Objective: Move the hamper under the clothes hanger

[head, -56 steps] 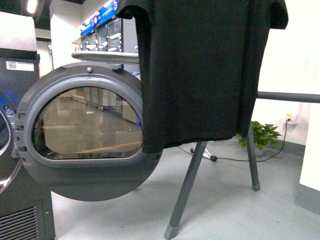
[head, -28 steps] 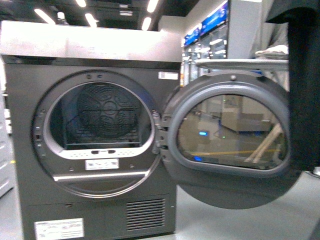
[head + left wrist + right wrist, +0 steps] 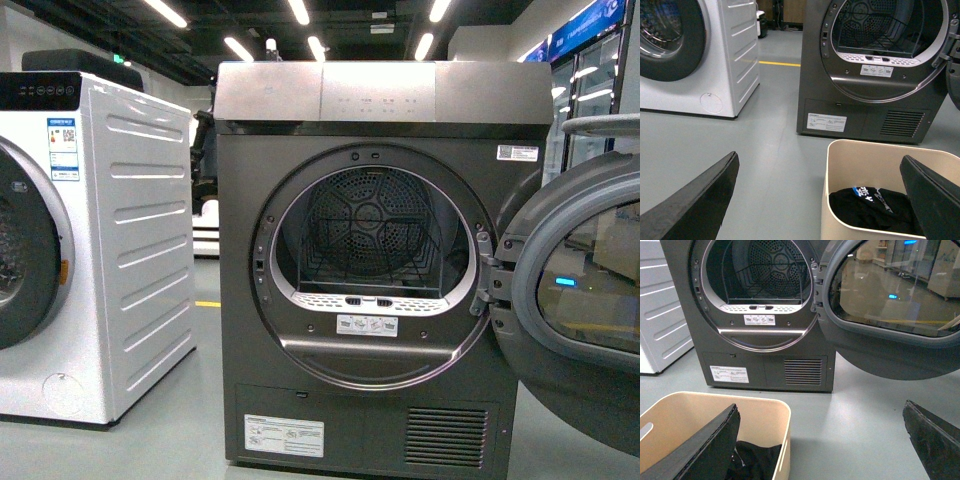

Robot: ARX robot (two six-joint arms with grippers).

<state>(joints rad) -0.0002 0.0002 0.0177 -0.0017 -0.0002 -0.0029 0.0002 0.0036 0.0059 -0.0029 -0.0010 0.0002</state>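
Hamper (image 3: 865, 165) with black clothes (image 3: 865, 212), grey dryer (image 3: 250, 200) open, labels (image 3: 284, 435) illegible

Dark grey dryer (image 3: 380, 100), front-facing, centre of view. Round door (image 3: 575, 300) swung fully open to its right, glass pane reflecting a small blue light. Perforated metal drum (image 3: 372, 225) exposed, interior bare. Lower panel: white label (image 3: 284, 435) at left, vent grille (image 3: 447, 437) at right. Small sticker (image 3: 517, 152) near the upper right corner.

White washing machine (image 3: 130, 240), just beside the dryer on the left, partly cut off by the frame.

Grey floor (image 3: 170, 445), yellow line (image 3: 208, 303) in the gap behind. Ceiling strip lights (image 3: 298, 10) on.
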